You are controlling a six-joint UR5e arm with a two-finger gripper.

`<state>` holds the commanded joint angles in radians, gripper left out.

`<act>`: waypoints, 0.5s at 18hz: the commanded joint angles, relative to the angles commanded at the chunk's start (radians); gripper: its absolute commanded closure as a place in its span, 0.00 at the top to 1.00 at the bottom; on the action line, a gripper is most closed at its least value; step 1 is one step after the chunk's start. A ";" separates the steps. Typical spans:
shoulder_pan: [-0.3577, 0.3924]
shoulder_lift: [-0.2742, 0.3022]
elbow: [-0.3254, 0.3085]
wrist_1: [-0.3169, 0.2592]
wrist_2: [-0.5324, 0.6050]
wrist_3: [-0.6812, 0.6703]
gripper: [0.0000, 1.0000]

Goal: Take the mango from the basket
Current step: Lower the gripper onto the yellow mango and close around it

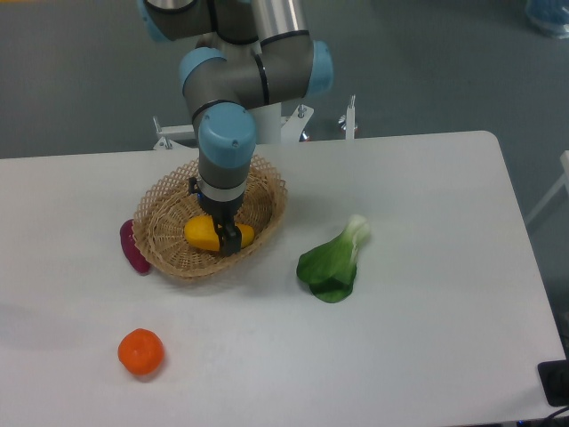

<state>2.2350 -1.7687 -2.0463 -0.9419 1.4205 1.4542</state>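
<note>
Tool over mango in basket.
Tool (226, 238) straddles yellow-orange oval mango (209, 234) inside basket (160, 213); grip state unclear.

A white desk (427, 356) with rounded corners fills most of the view under even, soft light. Behind it lies a grey-green floor (427, 62). A blue object (547, 16) sits at the top right corner, cut off by the edge.
</note>
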 joint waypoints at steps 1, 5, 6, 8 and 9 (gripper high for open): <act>0.000 0.000 -0.003 0.002 0.000 0.000 1.00; -0.008 -0.017 -0.005 0.002 0.000 -0.002 1.00; -0.009 -0.021 -0.005 0.002 0.000 -0.002 1.00; -0.009 -0.029 -0.005 0.005 0.000 -0.018 1.00; -0.009 -0.037 -0.002 0.011 0.000 -0.024 1.00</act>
<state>2.2258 -1.8054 -2.0479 -0.9312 1.4205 1.4297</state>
